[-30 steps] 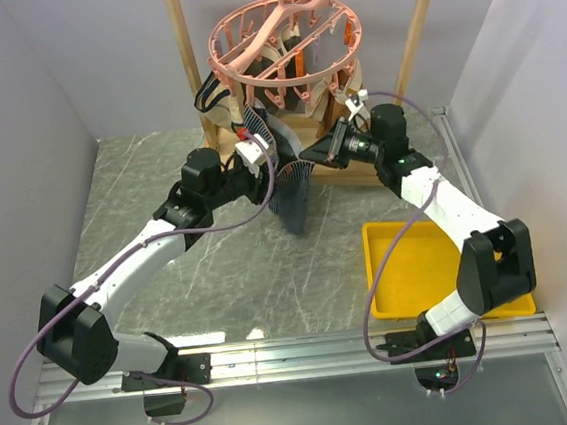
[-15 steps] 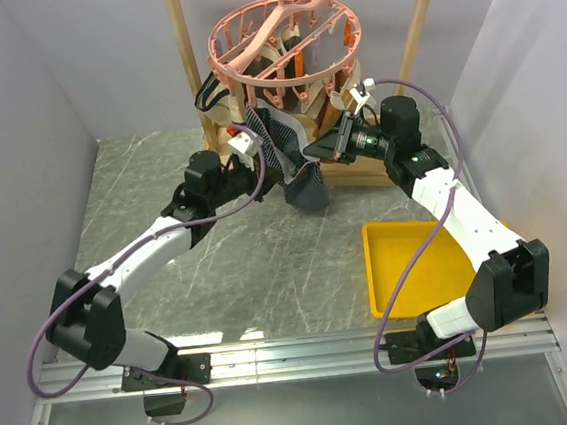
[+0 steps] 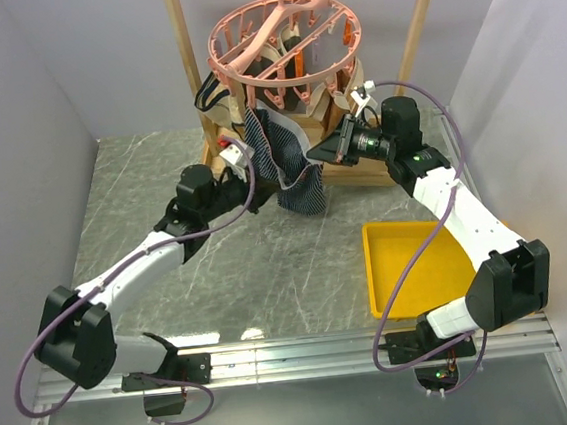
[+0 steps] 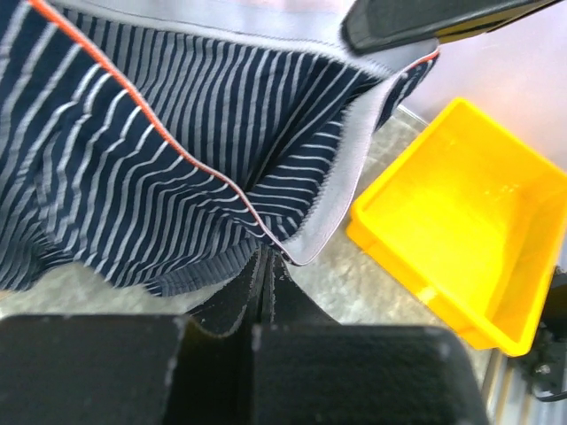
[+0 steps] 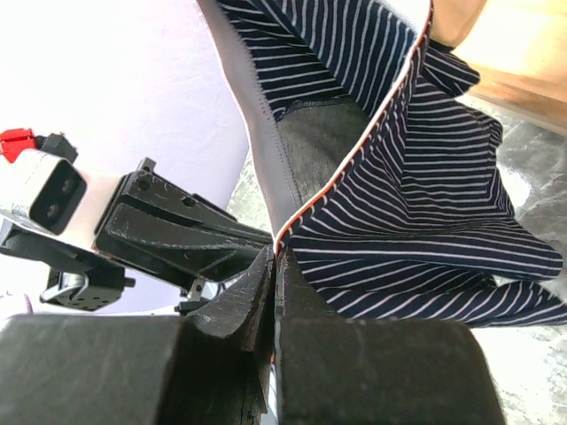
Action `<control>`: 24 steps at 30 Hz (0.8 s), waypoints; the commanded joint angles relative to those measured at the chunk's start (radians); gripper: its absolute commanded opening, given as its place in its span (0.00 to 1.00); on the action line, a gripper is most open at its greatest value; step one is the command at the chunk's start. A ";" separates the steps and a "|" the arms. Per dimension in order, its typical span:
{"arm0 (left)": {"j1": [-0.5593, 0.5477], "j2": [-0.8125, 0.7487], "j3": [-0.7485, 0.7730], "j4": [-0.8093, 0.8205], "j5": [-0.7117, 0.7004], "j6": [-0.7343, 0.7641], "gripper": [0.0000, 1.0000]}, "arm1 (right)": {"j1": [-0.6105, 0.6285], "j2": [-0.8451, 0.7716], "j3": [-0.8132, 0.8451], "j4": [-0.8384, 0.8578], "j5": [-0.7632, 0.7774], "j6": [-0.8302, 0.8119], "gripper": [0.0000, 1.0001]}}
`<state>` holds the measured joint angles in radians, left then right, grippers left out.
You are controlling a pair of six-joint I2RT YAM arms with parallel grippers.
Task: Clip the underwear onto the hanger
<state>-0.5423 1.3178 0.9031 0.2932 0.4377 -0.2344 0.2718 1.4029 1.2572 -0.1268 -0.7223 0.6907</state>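
Observation:
The underwear [image 3: 296,186], navy with thin light stripes and a grey orange-trimmed waistband, hangs under the round pink hanger [image 3: 282,42], stretched between both grippers. My left gripper [image 3: 252,173] is shut, its tips pinching the waistband's folded edge [image 4: 292,252]. My right gripper [image 3: 313,154] is shut on the orange-trimmed waistband [image 5: 292,217] from the other side. The striped cloth [image 4: 177,133] fills the left wrist view, and in the right wrist view it [image 5: 425,177] drapes to the right. Whether a peg holds the cloth's top I cannot tell.
The hanger hangs from a wooden rack frame [image 3: 188,71]. Tan garments [image 3: 338,102] and a black-and-white one [image 3: 210,97] dangle from its pegs. A yellow tray [image 3: 440,268] lies on the marbled table at the right, also showing as the yellow tray [image 4: 469,221] beyond the cloth.
My left gripper has shut and lowered slightly. The right gripper has lifted slightly, and the underwear now hangs spread wider between them.

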 commanded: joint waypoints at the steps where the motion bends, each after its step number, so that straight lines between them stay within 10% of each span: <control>1: -0.018 0.050 0.029 0.119 0.024 -0.063 0.01 | -0.008 -0.031 0.036 0.000 -0.011 -0.029 0.00; 14: -0.021 0.333 0.273 0.285 0.016 -0.155 0.04 | 0.033 -0.042 -0.059 -0.010 0.009 -0.118 0.00; 24: -0.010 0.334 0.304 0.190 -0.022 -0.098 0.43 | 0.158 0.042 -0.091 0.102 0.190 -0.177 0.00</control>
<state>-0.5583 1.6676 1.1606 0.4858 0.4248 -0.3519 0.4019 1.4178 1.1564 -0.1211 -0.6163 0.5419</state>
